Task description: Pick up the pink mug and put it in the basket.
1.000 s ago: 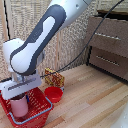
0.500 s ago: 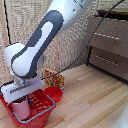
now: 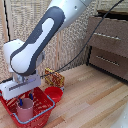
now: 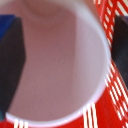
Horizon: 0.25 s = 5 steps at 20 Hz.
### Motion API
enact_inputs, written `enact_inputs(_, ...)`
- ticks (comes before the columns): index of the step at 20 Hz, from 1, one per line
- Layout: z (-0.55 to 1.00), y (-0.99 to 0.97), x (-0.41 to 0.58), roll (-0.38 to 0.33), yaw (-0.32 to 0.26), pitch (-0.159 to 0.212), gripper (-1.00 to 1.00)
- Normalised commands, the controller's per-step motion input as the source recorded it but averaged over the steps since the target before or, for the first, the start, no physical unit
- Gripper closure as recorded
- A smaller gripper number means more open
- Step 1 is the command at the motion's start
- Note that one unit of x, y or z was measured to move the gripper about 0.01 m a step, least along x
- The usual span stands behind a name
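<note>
Gripper: the gripper hangs straight down over the basket, its two blue-tipped fingers on either side of the mug's rim; they seem to be letting go of the mug, though the exterior view is too coarse to show contact for certain
Mug: the pink mug stands upright inside the basket, toward the basket's front wall, directly under the gripper
Wrist view: the mug fills nearly the whole picture, open mouth toward the camera, with a dark finger flanking it on each side, which fits fingers opening across the rim from above
Basket: the red mesh basket sits on the wooden floor under the arm; its lattice shows beyond the mug in the wrist view, and the mug's rim is about level with the basket's rim
Why held so: a top-down pinch on the rim keeps the mug level and lets it pass between the basket walls without the gripper body striking them
Red bowl: a shallow red bowl lies just beside the basket, on the side toward the cabinet, apart from the mug
Other things: a small patterned box stands behind the bowl; a dark wooden cabinet stands well apart from the basket
Step in hand: judged to be the end of lowering, with letting go of the mug under way
</note>
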Motion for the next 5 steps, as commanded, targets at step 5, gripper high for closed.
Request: enact_inputs(5,0.75,-0.05,0.117,0.0,0.069,0.0,-1.0)
